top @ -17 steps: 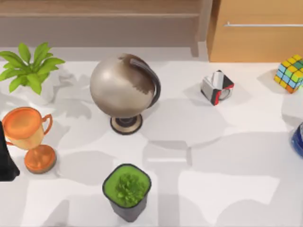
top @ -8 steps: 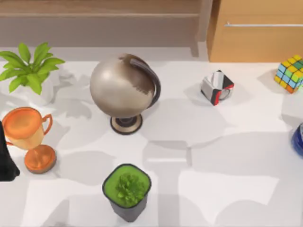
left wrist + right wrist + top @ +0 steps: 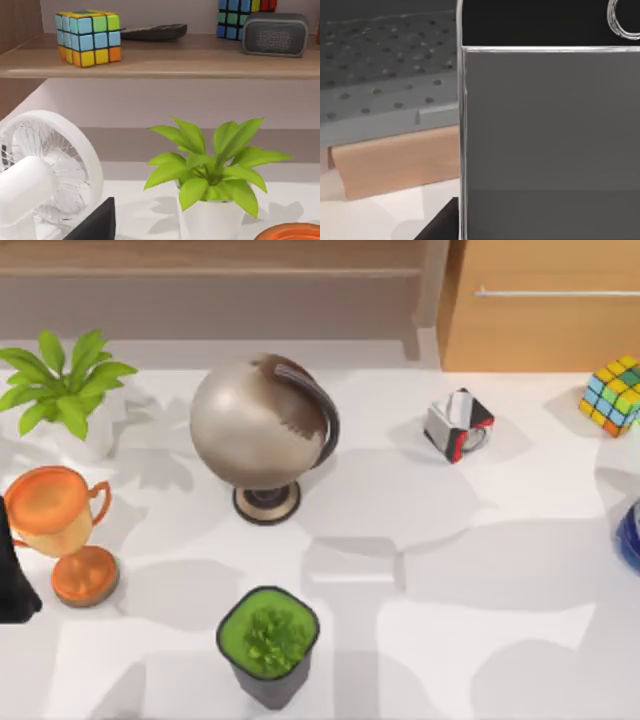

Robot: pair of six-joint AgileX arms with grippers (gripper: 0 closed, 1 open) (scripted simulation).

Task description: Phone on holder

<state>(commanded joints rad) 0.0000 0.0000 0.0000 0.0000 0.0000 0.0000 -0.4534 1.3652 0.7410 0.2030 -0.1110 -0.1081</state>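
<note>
Top view, left to right on the white surface (image 3: 420, 640): a dark part of the left arm (image 3: 12, 580) sits at the left edge. Beside it stands an orange trophy cup (image 3: 55, 510), with a leafy plant in a white pot (image 3: 65, 390) behind it. A metallic globe (image 3: 262, 425) on a round stand occupies the centre-left, and a dark pot of green succulent (image 3: 268, 640) stands in front of it, near the front edge. Right of centre lies a small grey, red and black box (image 3: 458, 425). A colour cube (image 3: 612, 390) sits at the far right, with a blue object (image 3: 630, 535) cut by the right edge.

Left wrist view: a white fan (image 3: 45, 175), the leafy plant, and a shelf (image 3: 165, 60) carrying another colour cube (image 3: 89, 37) and a grey speaker (image 3: 275, 34). State of the left tool: cannot tell.

Right wrist view: the phone (image 3: 550, 130) appears very close to the camera, grey screen facing it, black bezel and silver edge visible, in front of a perforated grey panel (image 3: 385, 65). State of the right tool: cannot tell
</note>
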